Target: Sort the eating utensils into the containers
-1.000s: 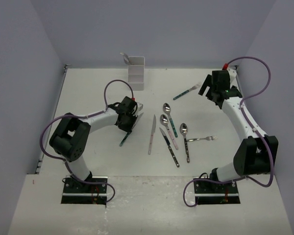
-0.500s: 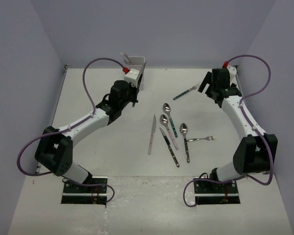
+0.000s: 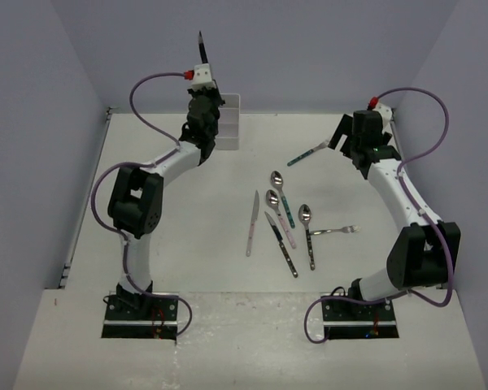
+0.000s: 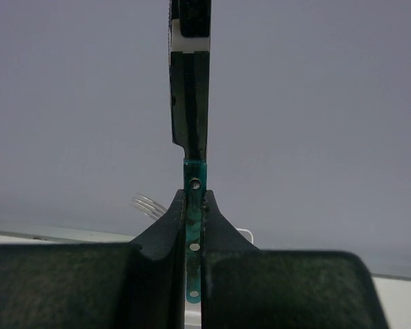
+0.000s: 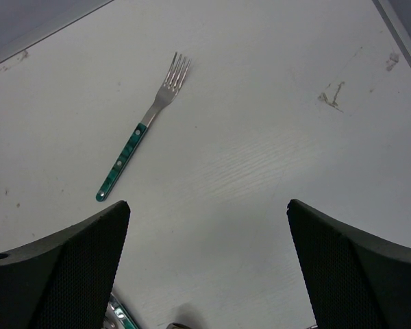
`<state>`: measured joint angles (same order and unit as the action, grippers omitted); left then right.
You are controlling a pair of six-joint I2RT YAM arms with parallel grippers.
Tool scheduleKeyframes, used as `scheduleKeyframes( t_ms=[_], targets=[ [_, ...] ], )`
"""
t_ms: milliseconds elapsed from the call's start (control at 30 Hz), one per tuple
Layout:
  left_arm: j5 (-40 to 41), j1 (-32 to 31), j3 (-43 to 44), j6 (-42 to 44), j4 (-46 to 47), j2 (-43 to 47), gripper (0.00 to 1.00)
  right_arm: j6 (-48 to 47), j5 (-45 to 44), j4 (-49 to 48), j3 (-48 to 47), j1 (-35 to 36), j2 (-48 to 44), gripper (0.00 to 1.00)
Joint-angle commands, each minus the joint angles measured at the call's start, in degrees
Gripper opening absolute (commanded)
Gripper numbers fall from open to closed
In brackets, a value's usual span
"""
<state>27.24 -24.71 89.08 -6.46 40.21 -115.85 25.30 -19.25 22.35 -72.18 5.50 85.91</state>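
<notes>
My left gripper (image 3: 204,80) is raised at the back of the table beside the white holder (image 3: 228,122). It is shut on the teal handle of a knife (image 3: 201,47), whose blade points straight up. In the left wrist view the knife (image 4: 190,103) stands flat side on between the closed fingers (image 4: 166,226). Fork tines (image 4: 147,204) and a white rim (image 4: 245,234) show behind them. My right gripper (image 3: 342,140) is open and empty, hovering just right of a teal-handled fork (image 3: 309,152), which also shows in the right wrist view (image 5: 140,130).
Mid-table lie a pink-handled knife (image 3: 250,223), a teal spoon (image 3: 281,195), a pink spoon (image 3: 278,215), a black-handled knife (image 3: 282,244), a black-handled spoon (image 3: 308,236) and a silver fork (image 3: 335,231). Walls close in the back and both sides.
My left arm has lifted the teal knife off the table's left middle and swung it up and back to the holder. My right arm has barely moved.
</notes>
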Motion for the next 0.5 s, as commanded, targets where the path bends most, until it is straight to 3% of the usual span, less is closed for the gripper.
scheduleKeyframes(
  t_ms=[0,133,267,467],
  targets=[
    [0.35,0.01,4.96,-0.22,12.34,-4.11,0.00,-2.00,0.53,-3.01,-0.59,-0.57,0.57,0.99],
    [-2.62,0.28,7.33,2.05,19.55,-10.69,0.00,-2.53,2.71,-3.10,-1.99,-1.36,2.24,0.99],
    [-3.94,0.54,11.64,1.28,18.25,-14.83,0.00,-2.54,3.95,-3.19,-3.75,-2.07,3.56,0.99],
    [-6.68,0.54,7.17,0.57,22.28,-16.24,0.00,-2.53,4.92,-3.45,-4.81,-3.21,4.79,0.99]
  ],
)
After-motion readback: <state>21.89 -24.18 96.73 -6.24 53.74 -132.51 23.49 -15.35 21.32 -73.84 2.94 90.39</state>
